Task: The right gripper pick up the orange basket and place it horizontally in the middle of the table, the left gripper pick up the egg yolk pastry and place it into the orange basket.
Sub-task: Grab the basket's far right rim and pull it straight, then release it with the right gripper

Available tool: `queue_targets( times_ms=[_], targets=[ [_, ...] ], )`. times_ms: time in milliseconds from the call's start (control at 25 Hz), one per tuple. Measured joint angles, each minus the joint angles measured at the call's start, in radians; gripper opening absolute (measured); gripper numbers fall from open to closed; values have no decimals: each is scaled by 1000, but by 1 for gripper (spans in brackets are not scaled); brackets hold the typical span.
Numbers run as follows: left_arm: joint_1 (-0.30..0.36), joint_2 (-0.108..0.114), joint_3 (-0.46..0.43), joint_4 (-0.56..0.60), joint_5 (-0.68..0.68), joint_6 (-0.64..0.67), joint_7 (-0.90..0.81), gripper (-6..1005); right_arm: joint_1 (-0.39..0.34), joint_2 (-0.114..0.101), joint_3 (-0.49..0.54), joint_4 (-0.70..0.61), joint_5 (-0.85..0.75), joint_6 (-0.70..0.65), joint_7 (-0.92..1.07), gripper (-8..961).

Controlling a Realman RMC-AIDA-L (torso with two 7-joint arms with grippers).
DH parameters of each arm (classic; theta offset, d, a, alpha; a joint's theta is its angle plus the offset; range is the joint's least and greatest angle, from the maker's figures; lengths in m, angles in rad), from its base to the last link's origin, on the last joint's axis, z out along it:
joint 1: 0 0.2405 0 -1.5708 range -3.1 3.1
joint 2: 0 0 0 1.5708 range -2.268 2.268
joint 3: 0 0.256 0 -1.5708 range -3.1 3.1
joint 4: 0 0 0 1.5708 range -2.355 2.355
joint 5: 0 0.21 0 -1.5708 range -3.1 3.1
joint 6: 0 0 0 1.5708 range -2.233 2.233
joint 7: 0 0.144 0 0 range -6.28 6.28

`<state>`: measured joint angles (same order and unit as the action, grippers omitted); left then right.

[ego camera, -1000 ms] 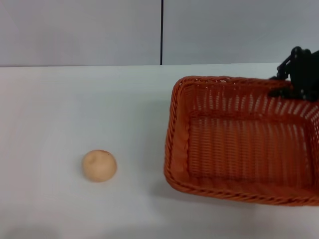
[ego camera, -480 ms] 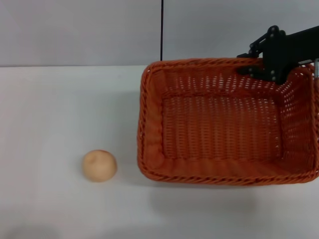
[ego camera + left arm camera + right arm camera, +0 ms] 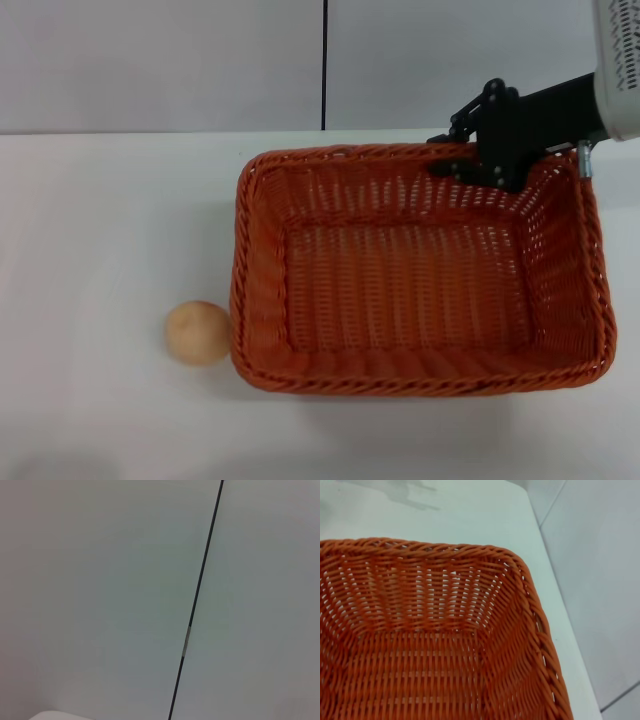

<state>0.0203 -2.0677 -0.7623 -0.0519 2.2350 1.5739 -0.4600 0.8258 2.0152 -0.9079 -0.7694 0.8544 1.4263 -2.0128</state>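
Fingers of the right gripper (image 3: 470, 158) are pinched narrowly over the far rim of the orange basket (image 3: 415, 268), near its far right corner, one black finger outside the braided edge and the other dipping just inside the wall, so the claw has hold of the wicker. Its arm comes in from the upper right, with the white vented housing at the corner of the head view. That basket lies lengthwise across the table (image 3: 110, 210), mouth up, a faint shadow showing along its near edge; whether its base rests fully on the surface I cannot tell. Just beside the basket's near left corner sits the egg yolk pastry (image 3: 198, 332), upright on the tabletop, almost touching the rim or barely apart from it. From the right wrist camera much of the inside of the woven basket, some of the table and a pale wall show. Nothing of the left gripper appears anywhere; its wrist camera faces a pale wall (image 3: 100, 595) crossed by a thin dark seam (image 3: 197, 600).
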Motion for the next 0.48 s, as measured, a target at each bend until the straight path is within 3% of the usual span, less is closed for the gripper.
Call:
queue_targets(
  times_ms=[280, 480],
  targets=[
    [2, 1, 0, 0, 0, 3, 0, 842, 4, 10, -60, 3, -22, -7, 7, 201],
    [4, 1, 0, 0, 0, 6, 0, 841, -7, 34, -63, -6, -24, -46, 7, 205]
  ],
)
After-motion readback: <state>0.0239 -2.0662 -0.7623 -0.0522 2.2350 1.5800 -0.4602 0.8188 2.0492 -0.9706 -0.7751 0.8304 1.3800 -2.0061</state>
